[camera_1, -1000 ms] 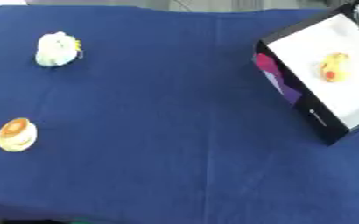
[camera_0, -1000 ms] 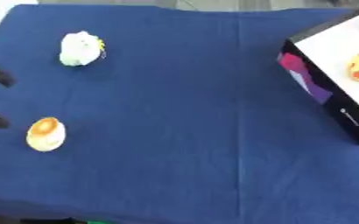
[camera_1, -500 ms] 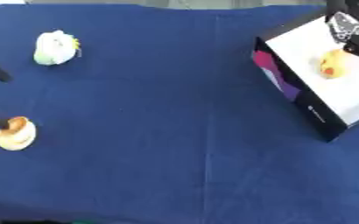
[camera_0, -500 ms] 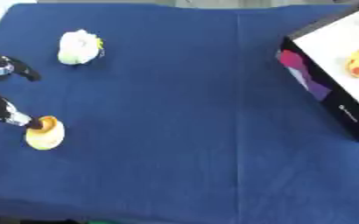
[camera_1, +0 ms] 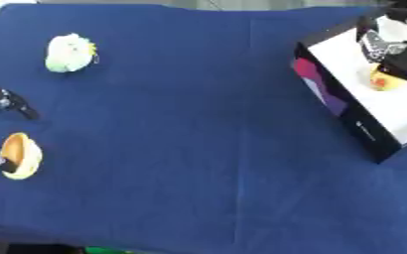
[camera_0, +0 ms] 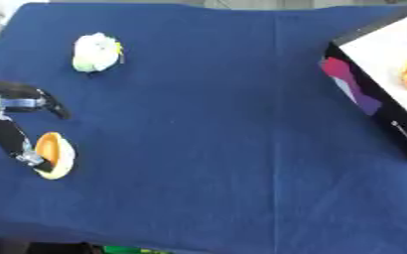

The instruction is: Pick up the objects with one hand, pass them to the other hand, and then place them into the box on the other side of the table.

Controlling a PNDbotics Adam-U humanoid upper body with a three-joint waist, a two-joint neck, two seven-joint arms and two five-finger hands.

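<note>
An orange and yellow rounded object (camera_0: 57, 155) lies near the table's left edge. My left hand (camera_0: 9, 136) comes in from the left and is spread open: one finger touches the object's left side, another (camera_0: 29, 95) stretches out well above it. Farther back on the left lies a white and pale green object (camera_0: 96, 52). At the right stands the box (camera_1: 337, 104), white inside, its black wall printed pink and purple. A yellow object with a red spot (camera_1: 382, 80) lies in it. My right hand (camera_1: 396, 48) hovers high above that yellow object.
A blue cloth (camera_0: 207, 124) covers the whole table. Its front edge runs along the bottom of the views, with something green (camera_0: 111, 249) below it. The box sits askew at the right edge, partly cut off by the views.
My left hand has come in from the left edge and reached the orange object. My right hand has come down from the far corner over the box.
</note>
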